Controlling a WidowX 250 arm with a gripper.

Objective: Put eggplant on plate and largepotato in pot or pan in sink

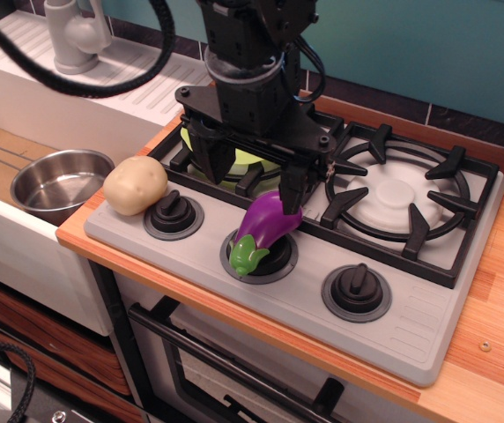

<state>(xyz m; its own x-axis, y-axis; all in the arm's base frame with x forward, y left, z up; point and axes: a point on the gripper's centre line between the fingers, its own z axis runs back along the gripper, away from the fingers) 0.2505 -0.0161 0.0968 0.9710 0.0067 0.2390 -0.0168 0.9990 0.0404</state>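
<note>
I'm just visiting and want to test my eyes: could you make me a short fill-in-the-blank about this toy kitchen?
1. The eggplant lies over the ____ stove knob.
2. The potato sits at the stove's left edge, beside the ____ knob.
3. The steel pot sits inside the ____.
4. The green plate lies on the left ____, under the arm.

Missing words: middle; left; sink; burner

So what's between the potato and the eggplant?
In the one camera view, a black stove knob sits between the potato and the eggplant, on the grey stove panel.
</note>
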